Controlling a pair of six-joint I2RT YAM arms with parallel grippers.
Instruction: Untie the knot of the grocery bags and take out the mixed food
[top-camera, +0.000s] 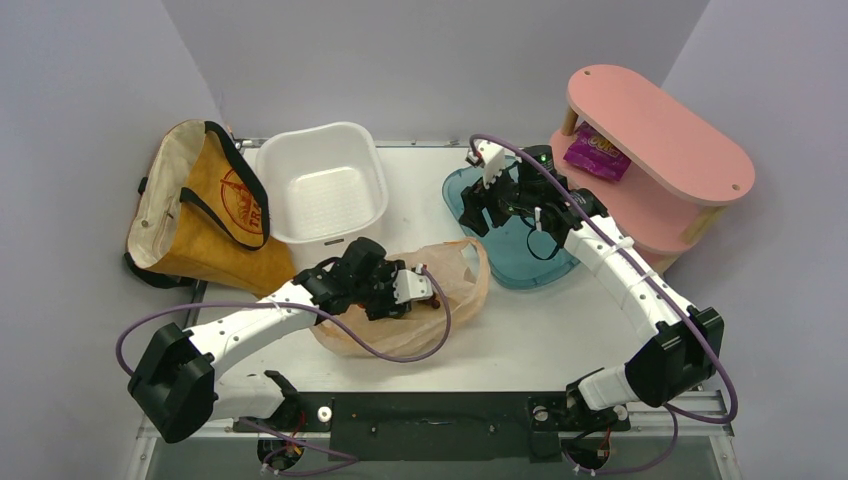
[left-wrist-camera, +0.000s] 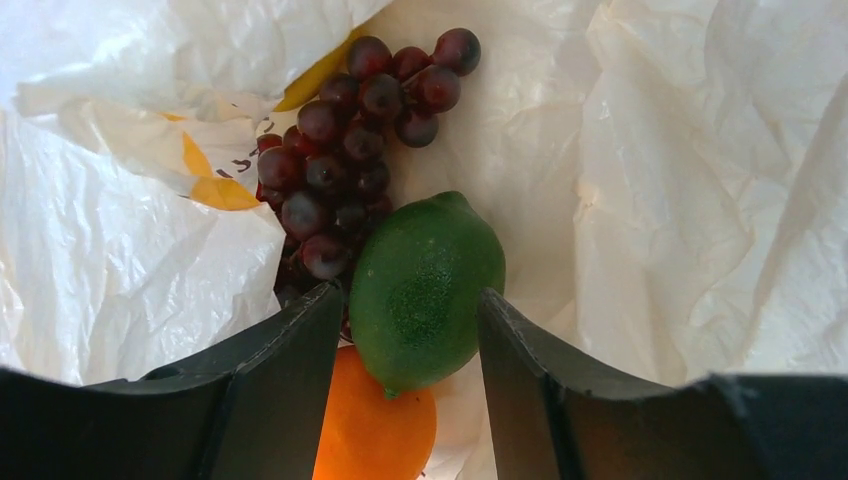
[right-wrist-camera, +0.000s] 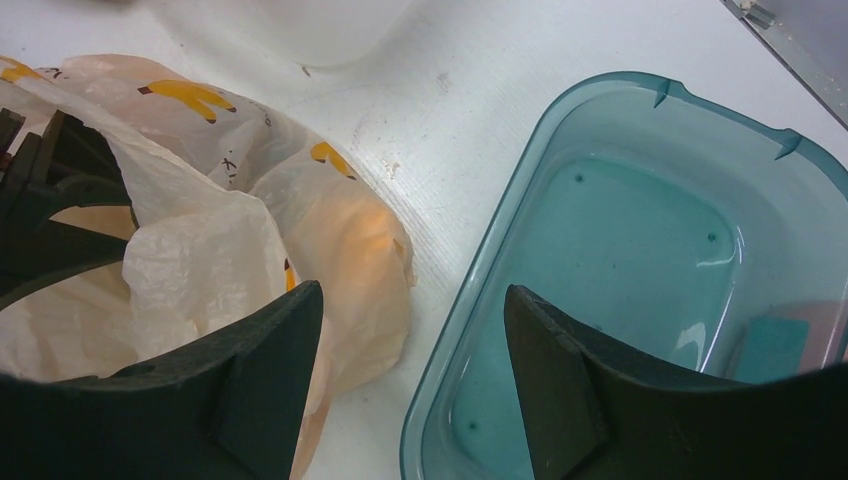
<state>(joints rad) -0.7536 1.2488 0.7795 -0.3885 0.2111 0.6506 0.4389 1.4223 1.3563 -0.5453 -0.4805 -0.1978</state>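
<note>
The peach plastic bag (top-camera: 462, 288) lies open at mid-table, and my left gripper (top-camera: 425, 290) reaches inside it. In the left wrist view, the small green round fruit (left-wrist-camera: 425, 285) sits between the fingers of the left gripper (left-wrist-camera: 410, 300), which is open with a thin gap on the left side. An orange (left-wrist-camera: 375, 430) lies under the fruit and dark red grapes (left-wrist-camera: 345, 160) lie beyond it on the bag's plastic (left-wrist-camera: 680, 180). The mustard-brown tote (top-camera: 205, 215) leans at the far left. My right gripper (top-camera: 483, 190) hangs open and empty over the teal tub's near edge (right-wrist-camera: 455, 300), beside the plastic bag (right-wrist-camera: 200, 250).
A white tub (top-camera: 322, 190) stands behind the plastic bag. The teal tub (top-camera: 520, 262) sits to its right with nothing in it. A pink two-level shelf (top-camera: 660, 130) at the back right holds a purple snack packet (top-camera: 597, 155).
</note>
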